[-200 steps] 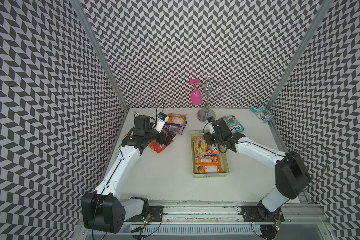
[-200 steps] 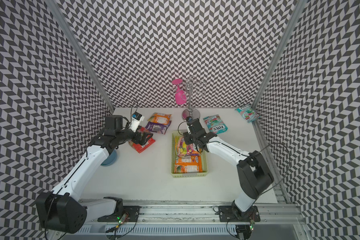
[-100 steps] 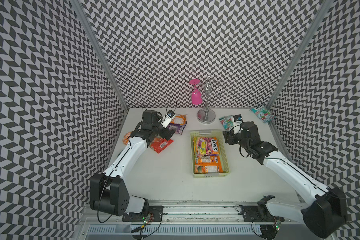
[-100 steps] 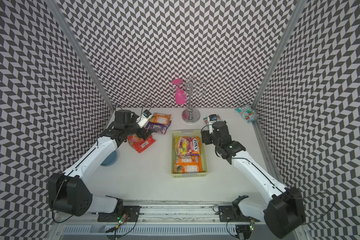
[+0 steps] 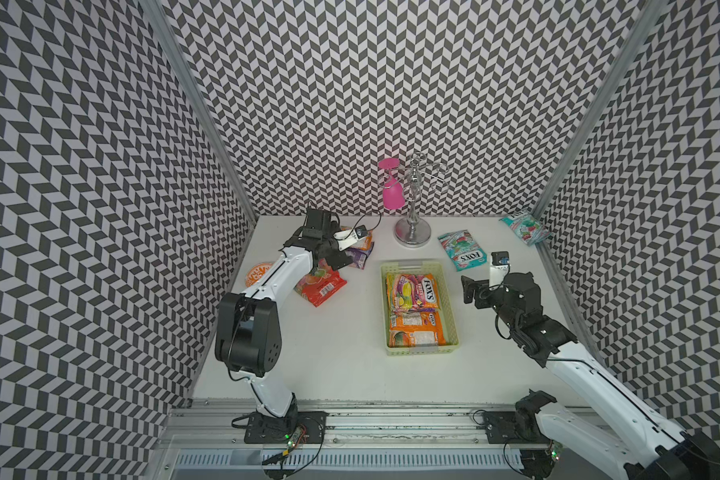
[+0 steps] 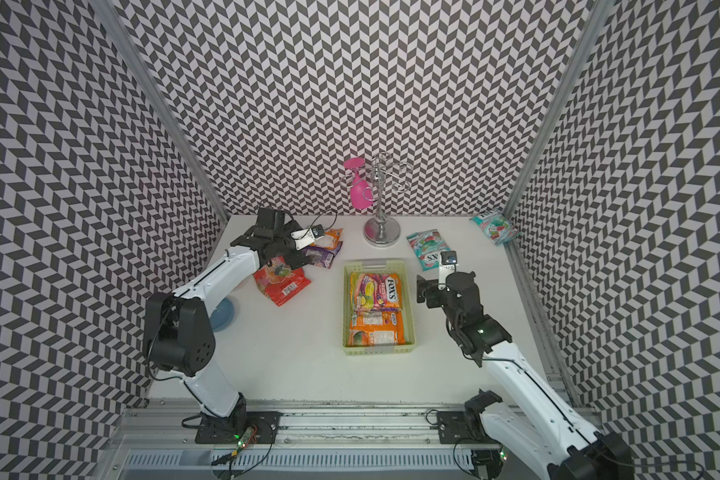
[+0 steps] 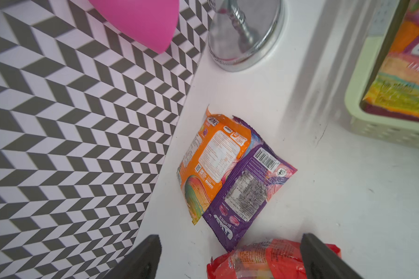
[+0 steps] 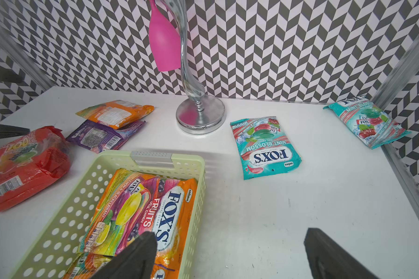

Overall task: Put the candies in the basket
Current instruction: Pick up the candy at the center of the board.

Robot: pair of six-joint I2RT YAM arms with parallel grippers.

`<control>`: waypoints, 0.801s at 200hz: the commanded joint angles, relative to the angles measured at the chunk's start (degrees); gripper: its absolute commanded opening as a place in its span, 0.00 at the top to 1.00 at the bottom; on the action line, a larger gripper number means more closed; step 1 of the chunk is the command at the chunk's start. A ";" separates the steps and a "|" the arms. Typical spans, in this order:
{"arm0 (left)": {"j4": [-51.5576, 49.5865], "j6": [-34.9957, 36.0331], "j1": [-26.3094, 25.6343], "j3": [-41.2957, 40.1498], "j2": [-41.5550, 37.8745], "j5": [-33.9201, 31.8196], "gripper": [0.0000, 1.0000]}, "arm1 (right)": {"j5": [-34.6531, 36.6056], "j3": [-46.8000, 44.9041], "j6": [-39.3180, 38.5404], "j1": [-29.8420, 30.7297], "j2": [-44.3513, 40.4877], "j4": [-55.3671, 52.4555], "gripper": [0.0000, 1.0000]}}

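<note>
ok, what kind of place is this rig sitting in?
Likely a lab data-collection cell, not a home or shop: black-and-white chevron-patterned walls box in a white tabletop, the left arm and right arm bolt to an aluminium rail, and the pale green perforated plastic basket looks staged.

I read "FOX'S FRUITS": glossy orange bag (image 8: 140, 210) in pale green perforated basket (image 8: 58, 217); "MINT BLOSSOM": teal bag (image 8: 264, 147) beside it.

bright even light, soft shadows, wrist-view edge distortion
</note>
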 commanded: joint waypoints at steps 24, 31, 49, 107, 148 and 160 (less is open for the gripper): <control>-3.42 9.12 -0.56 7.57 8.26 -2.57 0.08 | 2.04 -1.94 -0.87 -0.22 -1.91 5.67 0.01; -2.90 10.02 -0.65 7.85 9.06 -2.64 0.09 | 1.95 -2.15 -0.84 -0.22 -2.14 5.79 0.01; -1.66 11.96 -0.82 8.84 11.32 -2.90 0.11 | 2.87 -2.39 -1.13 -0.22 -2.39 5.86 0.01; -3.04 11.97 -0.83 17.41 20.08 -5.55 0.15 | 2.85 -2.67 -1.34 -0.22 -1.73 6.50 0.01; 0.39 12.93 -0.74 17.77 22.31 -6.21 0.20 | 1.41 -2.71 -1.02 -0.22 -1.01 6.85 0.01; 0.73 12.88 -0.81 18.69 23.27 -6.60 0.20 | 1.41 -2.73 -1.02 -0.22 -0.88 6.85 0.01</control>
